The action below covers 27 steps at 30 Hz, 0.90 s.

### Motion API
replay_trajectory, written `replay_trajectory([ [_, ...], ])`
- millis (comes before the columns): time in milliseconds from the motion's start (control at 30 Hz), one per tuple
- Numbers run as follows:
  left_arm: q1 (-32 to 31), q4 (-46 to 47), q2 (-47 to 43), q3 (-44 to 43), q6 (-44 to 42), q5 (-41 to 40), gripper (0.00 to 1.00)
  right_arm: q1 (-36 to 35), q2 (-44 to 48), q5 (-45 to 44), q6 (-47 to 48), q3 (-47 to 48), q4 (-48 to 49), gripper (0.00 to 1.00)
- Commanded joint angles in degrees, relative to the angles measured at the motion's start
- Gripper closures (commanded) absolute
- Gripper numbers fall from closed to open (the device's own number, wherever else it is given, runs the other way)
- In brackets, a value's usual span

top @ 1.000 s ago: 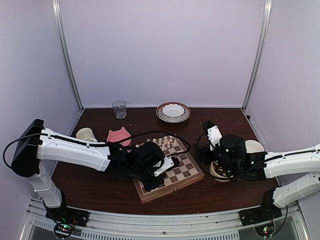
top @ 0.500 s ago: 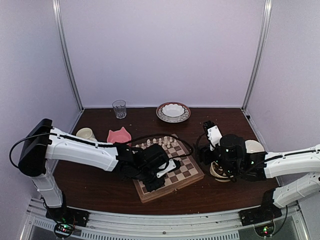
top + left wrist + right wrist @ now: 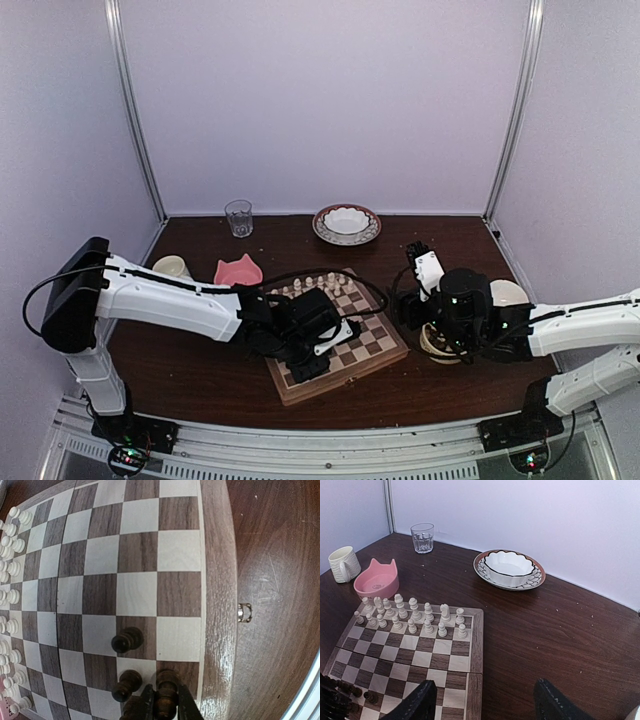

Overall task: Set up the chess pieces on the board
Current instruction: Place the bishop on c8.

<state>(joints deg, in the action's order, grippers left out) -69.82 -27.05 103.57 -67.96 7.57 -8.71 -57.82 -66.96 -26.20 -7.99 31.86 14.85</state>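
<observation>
Having crept further over the board (image 3: 215,580), the left fingers (image 3: 148,706) stay clamped on a dark chess piece (image 3: 167,682) above its border row, nearing placement; the right fingers (image 3: 417,702) wait parted, empty.

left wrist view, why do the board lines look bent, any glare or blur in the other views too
left wrist view: wide-lens distortion bows the board lines, glare streaks its border near the left claw, and the dark chess piece it grips looks soft; right wrist view: sharp, evenly lit, mild sheen on the table; top external view: soft light, faint shadows, a violet cast.
</observation>
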Motion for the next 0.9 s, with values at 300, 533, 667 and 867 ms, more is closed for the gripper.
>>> replay_trajectory([
  [300, -0.1, -0.1, 0.4, -1.6, -0.1, 0.9, 0.86, 0.3, 0.3, -0.2, -0.8, 0.0, 0.1, 0.31],
  [533, -0.2, -0.1, 0.0, -1.4, -0.1, 2.0, 0.87, 0.3, 0.1, -0.2, -0.8, 0.1, 0.0, 0.31],
  [667, -0.2, 0.0, 0.1, -1.4, -0.2, 2.3, 0.87, 0.3, -0.2, -0.3, -0.8, 0.4, -0.1, 0.31],
  [867, -0.2, -0.4, -0.2, -1.3, -0.3, 2.2, 0.83, 0.3, 0.2, -0.6, -0.9, 0.2, -0.2, 0.31],
])
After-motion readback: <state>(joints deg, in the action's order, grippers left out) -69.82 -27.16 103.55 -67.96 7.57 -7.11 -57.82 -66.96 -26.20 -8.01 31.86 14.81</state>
